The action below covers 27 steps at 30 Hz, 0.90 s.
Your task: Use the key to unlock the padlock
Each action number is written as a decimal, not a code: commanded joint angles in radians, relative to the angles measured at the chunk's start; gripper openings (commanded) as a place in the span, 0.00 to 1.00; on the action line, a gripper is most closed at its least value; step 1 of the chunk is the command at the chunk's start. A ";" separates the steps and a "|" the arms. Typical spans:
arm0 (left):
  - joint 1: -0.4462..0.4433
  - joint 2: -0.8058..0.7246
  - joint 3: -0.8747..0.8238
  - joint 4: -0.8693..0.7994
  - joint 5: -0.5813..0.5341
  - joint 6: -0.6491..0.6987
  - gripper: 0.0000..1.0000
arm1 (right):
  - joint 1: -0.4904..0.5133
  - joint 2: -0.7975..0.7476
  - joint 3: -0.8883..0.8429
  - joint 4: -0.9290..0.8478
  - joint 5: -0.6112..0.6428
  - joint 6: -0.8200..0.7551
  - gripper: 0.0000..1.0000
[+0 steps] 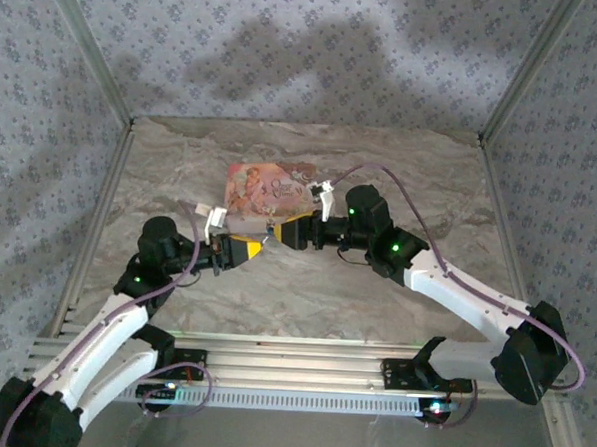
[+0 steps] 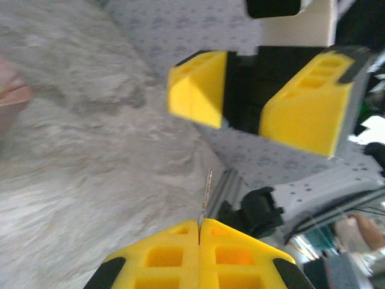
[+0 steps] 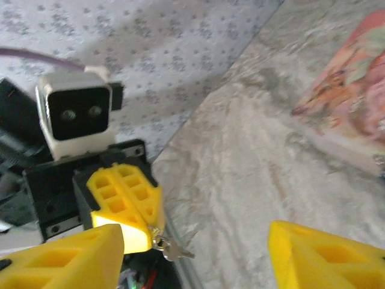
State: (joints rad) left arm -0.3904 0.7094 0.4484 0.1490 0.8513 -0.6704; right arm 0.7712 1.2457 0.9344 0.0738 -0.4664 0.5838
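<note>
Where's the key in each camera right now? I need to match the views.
Top external: too small to make out; look at the left tool tip, mid-frame.
Left wrist: the key sticks up from the shut left tool, bottom centre.
Right wrist: the key is bottom, left of centre, at that tool's tip.
Shared landmark: the pink box.
</note>
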 commanded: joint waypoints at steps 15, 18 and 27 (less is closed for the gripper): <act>0.025 -0.147 -0.103 -0.490 -0.379 0.082 0.00 | 0.184 0.655 0.439 -0.393 0.812 0.205 0.62; 0.025 -0.192 -0.114 -0.517 -0.417 0.070 0.00 | 0.185 0.720 0.472 -0.368 0.866 0.227 0.60; 0.025 -0.226 -0.134 -0.536 -0.460 0.051 0.00 | 0.197 0.830 0.528 -0.361 0.979 0.276 0.58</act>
State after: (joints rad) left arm -0.3721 0.4858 0.3210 -0.3679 0.4099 -0.6041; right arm 0.9630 2.0491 1.4353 -0.2665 0.4156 0.8055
